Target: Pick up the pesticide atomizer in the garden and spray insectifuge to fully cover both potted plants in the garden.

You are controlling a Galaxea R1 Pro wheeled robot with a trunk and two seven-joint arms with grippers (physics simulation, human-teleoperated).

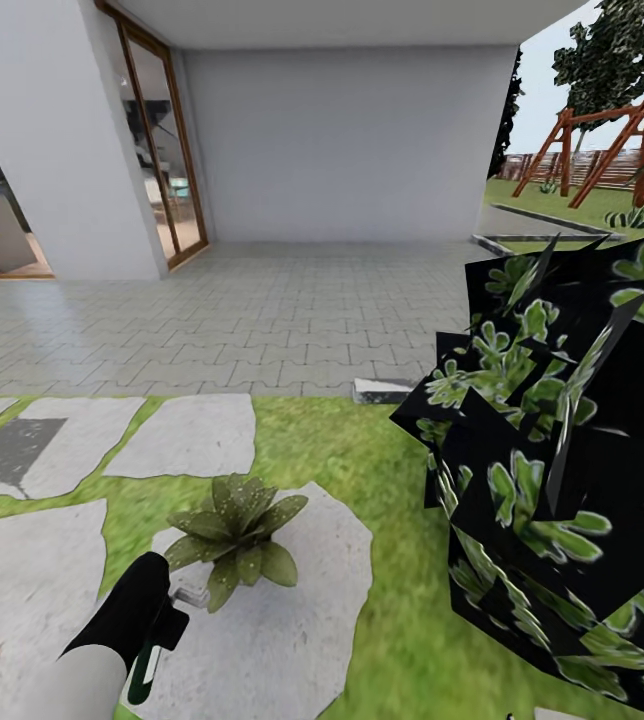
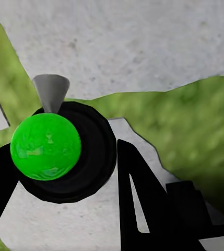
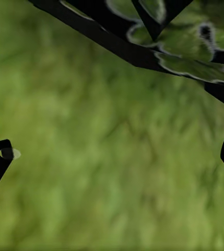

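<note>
My left gripper at the lower left of the head view is shut on the pesticide atomizer. In the left wrist view the atomizer is a round black body with a bright green dome and a grey cone nozzle, held between the dark fingers. Its nozzle points toward one potted plant, a low rosette of pointed green leaves on a stepping stone; the leaves hide its pot. The other potted plant is out of view. My right gripper is open over grass, with nothing between its fingertips.
A big dark shrub with striped leaves crowds the right side, and its leaves hang near the right gripper. Grey stepping stones lie in the lawn. Beyond are a paved terrace, the house wall, a glass door and a wooden swing frame.
</note>
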